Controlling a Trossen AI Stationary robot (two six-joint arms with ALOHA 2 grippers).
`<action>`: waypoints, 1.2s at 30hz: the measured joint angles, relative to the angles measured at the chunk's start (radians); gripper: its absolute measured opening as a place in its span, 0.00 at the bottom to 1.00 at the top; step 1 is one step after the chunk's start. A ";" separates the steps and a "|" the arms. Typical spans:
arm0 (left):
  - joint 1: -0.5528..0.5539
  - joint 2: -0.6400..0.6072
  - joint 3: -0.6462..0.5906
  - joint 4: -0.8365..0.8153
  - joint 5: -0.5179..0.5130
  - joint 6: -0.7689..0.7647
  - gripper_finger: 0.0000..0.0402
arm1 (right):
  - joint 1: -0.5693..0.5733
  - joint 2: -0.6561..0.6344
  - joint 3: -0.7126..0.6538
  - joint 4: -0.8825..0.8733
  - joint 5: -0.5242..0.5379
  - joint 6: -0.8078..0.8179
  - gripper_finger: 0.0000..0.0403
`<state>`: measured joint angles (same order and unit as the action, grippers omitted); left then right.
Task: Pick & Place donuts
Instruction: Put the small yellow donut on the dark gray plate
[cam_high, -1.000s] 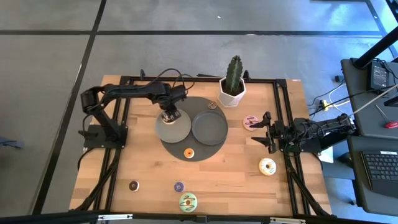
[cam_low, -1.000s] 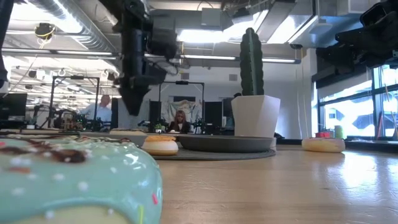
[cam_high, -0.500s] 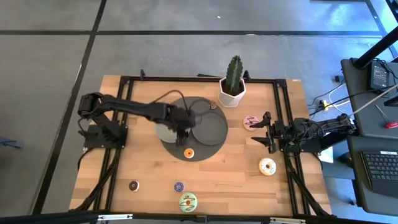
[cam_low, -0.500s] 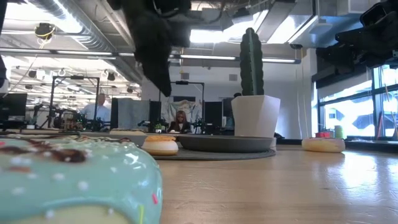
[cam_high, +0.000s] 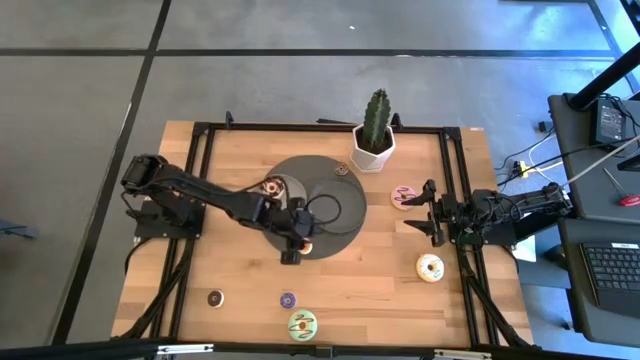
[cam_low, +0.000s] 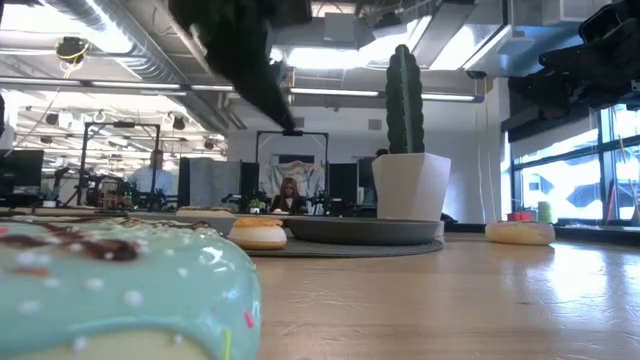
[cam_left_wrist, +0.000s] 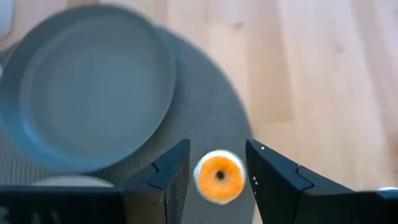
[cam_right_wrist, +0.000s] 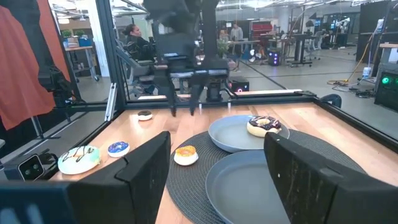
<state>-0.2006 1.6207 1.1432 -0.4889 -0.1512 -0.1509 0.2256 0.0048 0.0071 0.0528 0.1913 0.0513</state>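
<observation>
— Where do we have the left gripper (cam_high: 292, 250) right now?

— In the high view we see it just below the centre of the frame, at the lower edge of the round grey mat (cam_high: 345, 215), over the small orange donut (cam_high: 304, 245). Our left wrist view shows the jaws standing partly open, one finger on each side of that orange donut (cam_left_wrist: 219, 177), not closed on it.

— And the other donuts?

— We count a brown-iced one on the left plate (cam_high: 281, 187) near mid-frame, a dark mini one (cam_high: 341, 169) at the mat's upper edge beside the cactus pot (cam_high: 373, 147), and a pink one (cam_high: 403, 195) right of centre on the tabletop (cam_high: 240, 150). A white one (cam_high: 430, 267) lies at lower right. Along the bottom we see a dark mini (cam_high: 215, 298), a blue mini (cam_high: 288, 299) and the green one (cam_high: 302, 323). In the low view that green donut (cam_low: 120, 290) fills the lower left corner.

— The right gripper (cam_high: 422, 210)?

— We see it waiting at the right side of the frame, near the pink donut, holding nothing. From its wrist view its jaws stand wide apart, with the two grey plates (cam_right_wrist: 249, 171) between them farther off.
</observation>
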 joint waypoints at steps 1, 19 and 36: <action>0.000 0.000 -0.018 0.001 -0.007 -0.021 0.37 | 0.000 0.000 0.000 0.000 0.000 0.000 0.64; 0.008 0.062 -0.192 0.238 -0.022 -0.048 0.30 | 0.000 0.000 0.000 0.001 0.000 0.000 0.64; 0.010 0.136 -0.192 0.250 0.016 -0.037 0.15 | 0.000 0.000 0.000 0.001 0.000 -0.003 0.64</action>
<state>-0.1904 1.7567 0.9512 -0.2391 -0.1350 -0.1877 0.2256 0.0044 0.0071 0.0535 0.1917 0.0487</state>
